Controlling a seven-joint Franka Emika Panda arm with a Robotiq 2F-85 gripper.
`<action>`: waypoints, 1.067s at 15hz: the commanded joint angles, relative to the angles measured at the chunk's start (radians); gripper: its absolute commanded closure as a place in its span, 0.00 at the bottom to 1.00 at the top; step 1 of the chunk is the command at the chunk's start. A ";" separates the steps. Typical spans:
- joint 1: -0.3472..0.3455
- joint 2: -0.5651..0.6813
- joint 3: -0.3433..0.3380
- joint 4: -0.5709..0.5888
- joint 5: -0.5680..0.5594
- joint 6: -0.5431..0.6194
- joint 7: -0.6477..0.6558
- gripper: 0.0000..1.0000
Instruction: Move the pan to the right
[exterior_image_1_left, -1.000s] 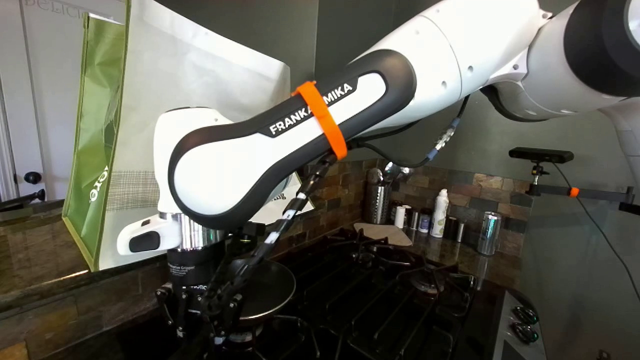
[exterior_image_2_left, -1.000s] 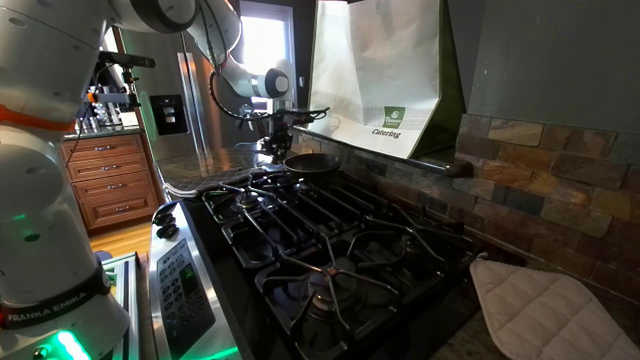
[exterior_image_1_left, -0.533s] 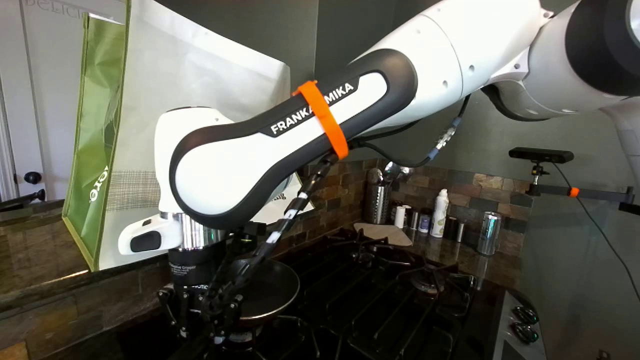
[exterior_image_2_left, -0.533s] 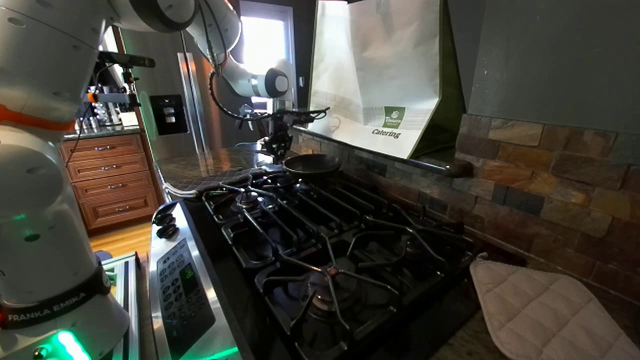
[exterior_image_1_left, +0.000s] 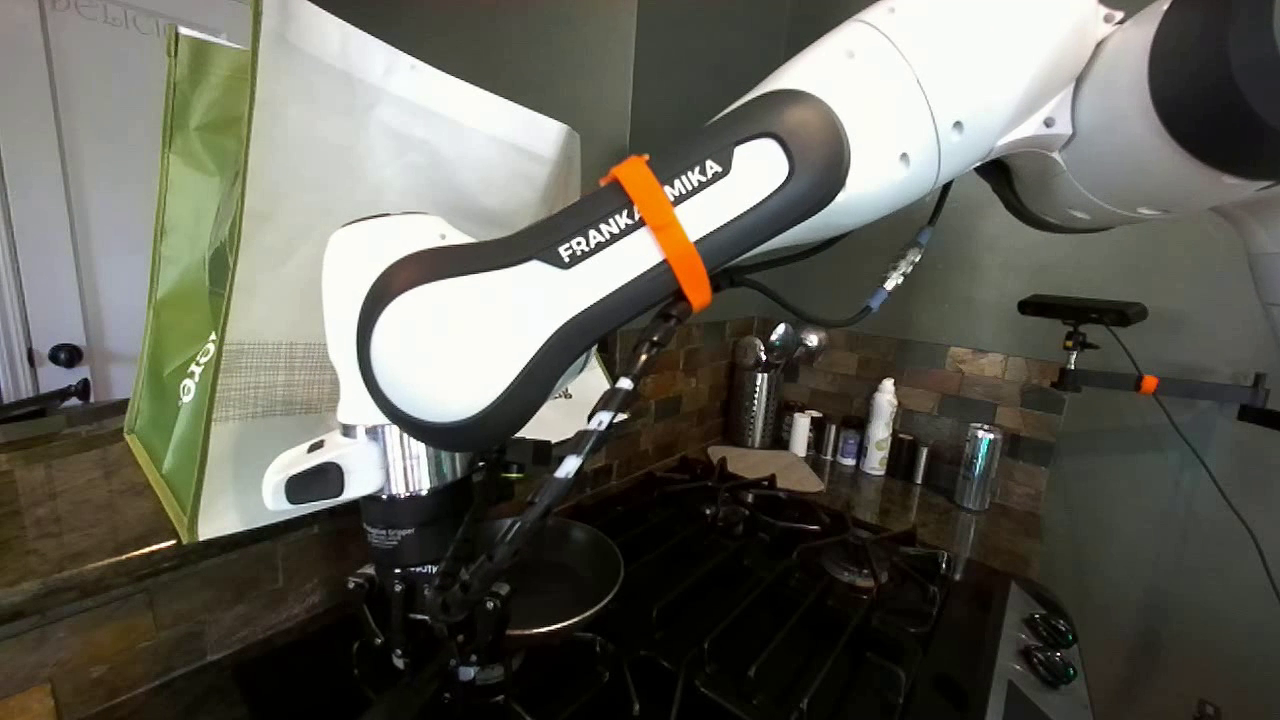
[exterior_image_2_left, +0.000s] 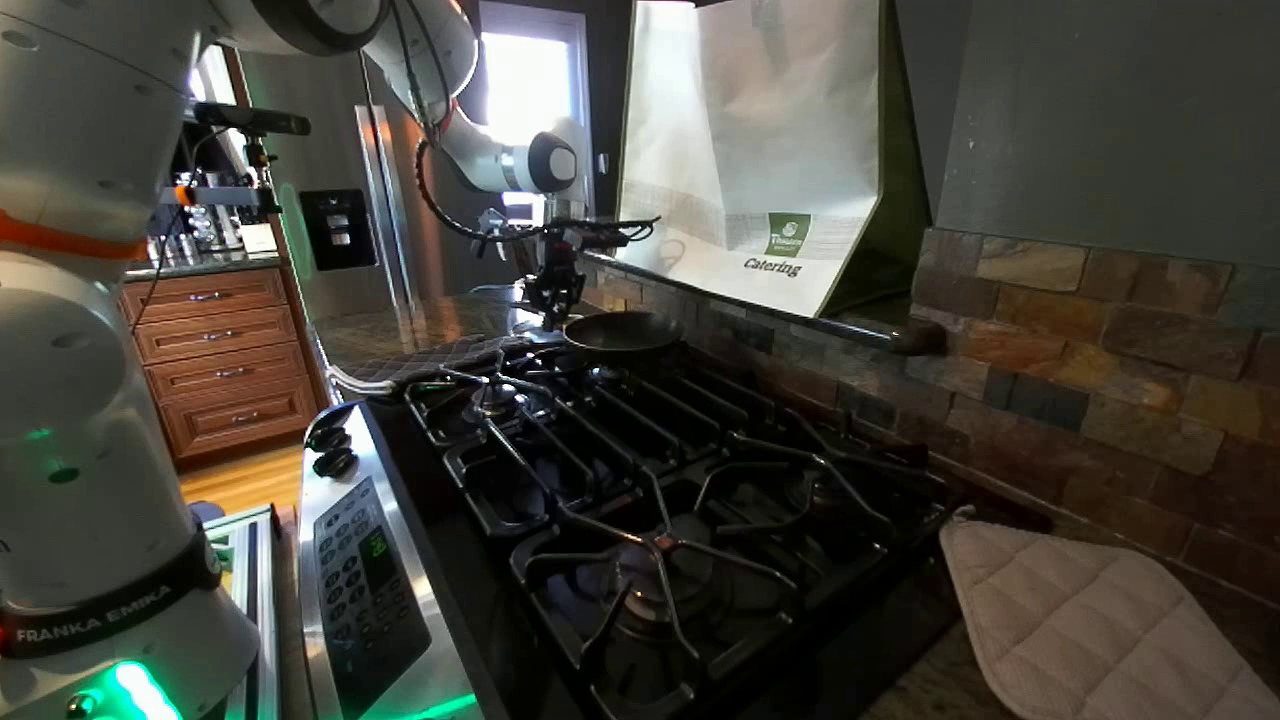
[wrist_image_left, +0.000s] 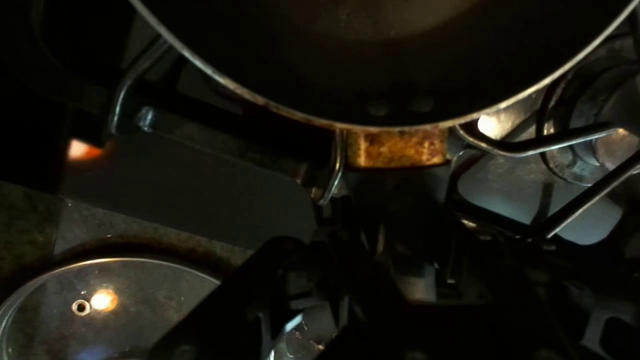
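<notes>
The pan (exterior_image_1_left: 570, 575) is round, dark and shallow, at the far left end of the stove in an exterior view. It also shows in an exterior view (exterior_image_2_left: 625, 332), close to the back wall. In the wrist view the pan (wrist_image_left: 380, 75) fills the top, with its rusty handle mount (wrist_image_left: 400, 147) pointing at the jaws. My gripper (exterior_image_1_left: 440, 665) points down beside the rim, its fingers around the dark handle. In the wrist view the jaws (wrist_image_left: 385, 240) are very dark. They appear shut on the handle. I cannot tell whether the pan touches the grate.
Black burner grates (exterior_image_2_left: 665, 540) cover the stove. A glass lid (wrist_image_left: 110, 310) lies beside the gripper. A large bag (exterior_image_2_left: 750, 150) stands on the ledge behind the pan. A pale pot holder (exterior_image_2_left: 1110, 620) and a can (exterior_image_1_left: 978, 467) lie beyond the grates.
My gripper has moved right in an exterior view, mostly in the last half second. The pan has shifted the same way with it. The finger spacing has narrowed slightly.
</notes>
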 joint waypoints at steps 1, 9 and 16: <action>-0.012 -0.061 -0.006 -0.071 -0.009 0.006 0.028 0.88; -0.017 -0.025 -0.002 -0.030 -0.002 -0.004 0.013 0.63; -0.035 -0.029 -0.032 -0.057 -0.001 -0.011 0.075 0.88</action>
